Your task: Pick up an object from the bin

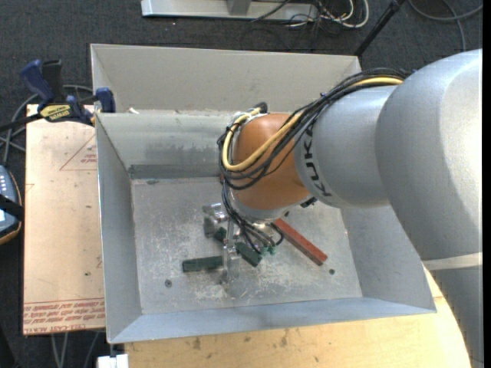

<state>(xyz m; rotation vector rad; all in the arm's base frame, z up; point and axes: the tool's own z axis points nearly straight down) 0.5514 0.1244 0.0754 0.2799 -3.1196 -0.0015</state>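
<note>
One grey arm (368, 152) is reaching from the right into the grey metal bin (115, 228). A red stick (301, 241) is lying right of centre on the floor. A dark flat bar (199, 264) is lying left of centre. The pincer (229, 257) is hanging low at the bar's right end; open or closed, cannot tell.
</note>
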